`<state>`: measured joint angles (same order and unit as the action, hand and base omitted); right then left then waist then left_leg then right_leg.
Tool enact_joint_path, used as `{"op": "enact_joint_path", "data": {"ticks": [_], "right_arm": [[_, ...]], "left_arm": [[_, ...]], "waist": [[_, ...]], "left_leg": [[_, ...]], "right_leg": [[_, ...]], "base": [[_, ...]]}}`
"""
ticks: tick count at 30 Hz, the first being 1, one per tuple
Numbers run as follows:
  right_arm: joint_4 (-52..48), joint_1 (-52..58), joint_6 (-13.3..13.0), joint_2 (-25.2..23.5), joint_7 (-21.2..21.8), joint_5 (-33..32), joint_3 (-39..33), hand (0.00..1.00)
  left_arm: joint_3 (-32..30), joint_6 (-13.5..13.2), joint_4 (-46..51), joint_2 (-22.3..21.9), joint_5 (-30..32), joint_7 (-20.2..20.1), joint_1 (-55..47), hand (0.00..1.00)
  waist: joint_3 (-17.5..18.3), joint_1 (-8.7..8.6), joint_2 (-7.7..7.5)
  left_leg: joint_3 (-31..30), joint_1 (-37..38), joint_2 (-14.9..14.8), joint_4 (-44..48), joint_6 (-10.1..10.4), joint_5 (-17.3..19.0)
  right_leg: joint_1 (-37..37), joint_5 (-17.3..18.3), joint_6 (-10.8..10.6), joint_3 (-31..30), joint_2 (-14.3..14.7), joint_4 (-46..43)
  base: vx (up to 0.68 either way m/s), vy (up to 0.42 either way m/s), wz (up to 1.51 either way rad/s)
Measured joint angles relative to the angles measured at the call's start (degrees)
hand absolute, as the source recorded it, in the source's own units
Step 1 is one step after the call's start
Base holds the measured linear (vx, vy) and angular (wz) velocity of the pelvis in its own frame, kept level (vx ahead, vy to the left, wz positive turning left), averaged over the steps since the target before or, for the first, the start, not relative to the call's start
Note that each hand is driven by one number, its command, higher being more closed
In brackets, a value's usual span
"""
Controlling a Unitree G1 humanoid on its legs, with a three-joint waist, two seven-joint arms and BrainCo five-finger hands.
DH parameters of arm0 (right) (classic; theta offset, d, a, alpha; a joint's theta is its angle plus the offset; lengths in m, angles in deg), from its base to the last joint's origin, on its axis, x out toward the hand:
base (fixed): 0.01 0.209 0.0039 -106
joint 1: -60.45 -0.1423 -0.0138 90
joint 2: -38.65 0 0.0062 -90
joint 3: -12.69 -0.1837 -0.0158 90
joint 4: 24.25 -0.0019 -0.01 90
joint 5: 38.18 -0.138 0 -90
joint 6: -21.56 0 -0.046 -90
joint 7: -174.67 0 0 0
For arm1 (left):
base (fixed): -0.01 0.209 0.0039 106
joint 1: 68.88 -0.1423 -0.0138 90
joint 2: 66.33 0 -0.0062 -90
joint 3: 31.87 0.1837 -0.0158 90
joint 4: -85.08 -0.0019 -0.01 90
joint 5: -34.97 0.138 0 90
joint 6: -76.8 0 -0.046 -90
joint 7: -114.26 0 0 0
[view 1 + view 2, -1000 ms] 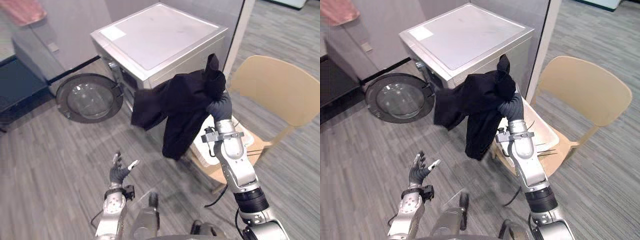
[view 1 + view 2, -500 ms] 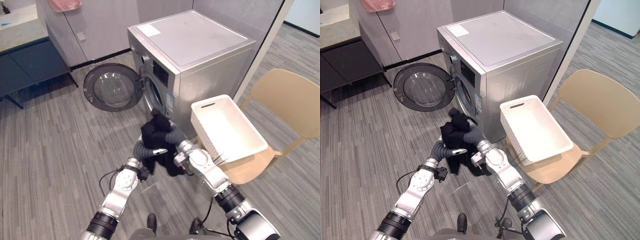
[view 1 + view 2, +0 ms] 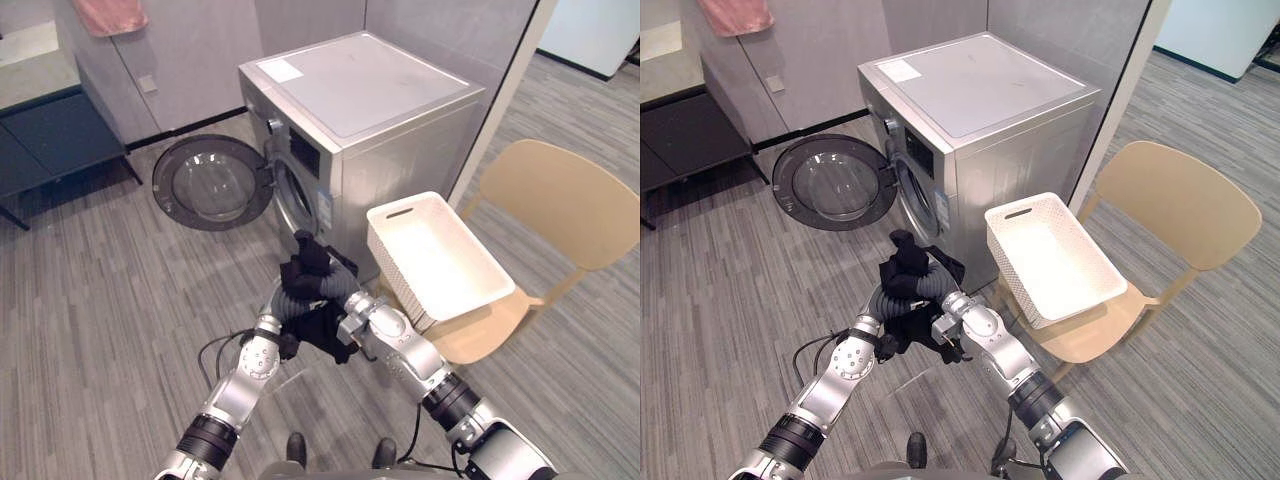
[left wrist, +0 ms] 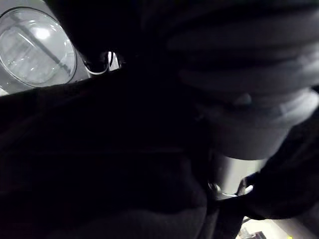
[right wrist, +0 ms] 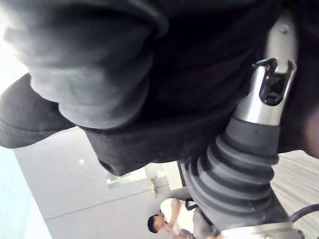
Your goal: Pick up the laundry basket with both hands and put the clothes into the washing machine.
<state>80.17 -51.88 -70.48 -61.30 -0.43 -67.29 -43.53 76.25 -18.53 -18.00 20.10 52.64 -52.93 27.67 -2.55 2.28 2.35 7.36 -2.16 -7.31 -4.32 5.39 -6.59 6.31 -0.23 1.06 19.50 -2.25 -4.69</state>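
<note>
Cloth bunches between the left hand [image 3: 291,302] and the right hand [image 3: 339,284], which meet wrist to wrist low in front of the robot. It is a black garment [image 3: 318,326], the task's clothing, wadded into a lump with a peak standing above both dark covers and a fold hanging below them. Both hands are buried in it, so I cannot tell whether either clamps the cloth or only presses it against the other; the wrist views give dark fabric and ribbed cover. Two hands on one lump probably serves to pass it from the right hand to the left.

Just beyond the hands and slightly to their left is the drum opening [image 3: 291,200] of the washing machine [image 3: 400,165]. Its round door [image 3: 205,182] is swung wide, further left, out of the way. To the right of the right hand, near but apart, the white laundry basket [image 3: 402,275] rests on a tan chair [image 3: 565,195], with nothing showing inside it.

The step in hand looks like handing the bundle over from the right hand to the left; the dangling fold could catch on the rim.
</note>
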Motion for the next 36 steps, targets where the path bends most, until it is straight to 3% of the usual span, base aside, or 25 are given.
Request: {"op": "enact_joint_path", "data": {"ticks": [4, 7, 11, 15, 21, 27, 31, 36], "right_arm": [[-2.1, 0.1, -1.1, 0.1, -0.6, 0.6, 0.0, 0.00], [-2.6, 0.3, -1.6, -0.1, -1.1, 4.8, -0.9, 0.00], [-6.9, 3.0, -1.6, 0.0, -1.4, 16.0, -4.8, 0.00], [-9.9, 6.8, -2.0, 1.3, -3.6, 32.4, -9.3, 0.00], [-10.3, 16.1, -1.9, 5.2, -3.7, 43.2, -17.2, 0.00], [0.3, 22.9, -1.1, 5.5, -4.4, 45.3, -26.7, 0.00], [11.4, 26.1, 0.7, 4.5, -6.2, 45.2, -34.2, 0.00], [21.7, 27.8, 1.7, 3.5, -9.0, 44.9, -40.6, 0.00]], "left_arm": [[-1.0, -0.2, 0.0, -1.7, -4.2, 0.1, -0.6, 1.00], [-2.8, -0.1, -0.1, -4.0, -6.4, 0.1, -1.1, 1.00], [-7.0, 0.2, -1.7, -5.9, -8.5, 0.9, -1.4, 1.00], [-11.4, 1.7, -3.4, -5.7, -8.7, 1.5, -3.3, 1.00], [-15.8, 2.3, -5.1, -5.5, -9.1, 1.1, -8.2, 1.00], [-22.9, 2.6, -6.5, -5.3, -11.7, 1.0, -12.3, 1.00], [-27.4, 3.0, -13.8, -5.0, -12.6, 0.9, -12.8, 1.00], [-29.2, 4.1, -22.1, -5.1, -12.8, -0.2, -13.4, 1.00]], "waist": [[0.0, -0.01, 0.00], [0.0, -0.05, -0.02], [0.2, -0.05, -0.30], [0.8, -0.24, -1.11], [1.0, -0.17, -1.50], [1.0, -1.25, -1.47], [0.5, -1.42, -1.22], [-2.3, -1.16, -0.53]], "left_leg": [[0.5, 0.0, -0.8, 0.6, 0.3, 0.2], [0.5, 0.3, -1.2, 0.6, 0.3, 0.2], [0.5, 0.4, -1.6, 0.6, 0.4, 0.1], [0.5, 0.4, -1.8, 0.4, 0.5, 0.1], [0.5, 0.5, -1.6, 0.3, 0.5, 0.1], [0.2, 0.0, -1.5, 0.2, 0.5, 0.1], [-1.9, -2.4, -1.4, 0.3, 0.6, 0.1], [-6.0, -6.9, -0.8, 2.9, 0.2, -0.1]], "right_leg": [[-0.4, -0.5, 0.8, -0.6, 1.0, 0.9], [-0.6, -0.5, 0.8, -0.6, 1.4, 1.0], [-0.7, -0.4, 0.7, -0.6, 1.8, 1.0], [-0.6, -0.3, 0.8, -0.7, 2.0, 1.0], [-0.5, -0.2, 0.6, -0.7, 1.8, 0.8], [-0.5, -0.2, 0.6, -0.2, 1.8, 1.6], [0.1, -0.2, 0.6, 2.0, 1.7, 2.0], [1.2, 3.4, 0.1, 9.9, -0.6, -1.6]], "base": [[-0.04, -0.026, -0.10], [-0.04, -0.020, -0.03], [-0.02, -0.009, -0.01], [0.00, 0.000, 0.00], [0.00, 0.000, 0.00], [0.00, 0.003, 0.02], [-0.01, -0.002, 0.27], [-0.01, -0.002, 0.74]]}}
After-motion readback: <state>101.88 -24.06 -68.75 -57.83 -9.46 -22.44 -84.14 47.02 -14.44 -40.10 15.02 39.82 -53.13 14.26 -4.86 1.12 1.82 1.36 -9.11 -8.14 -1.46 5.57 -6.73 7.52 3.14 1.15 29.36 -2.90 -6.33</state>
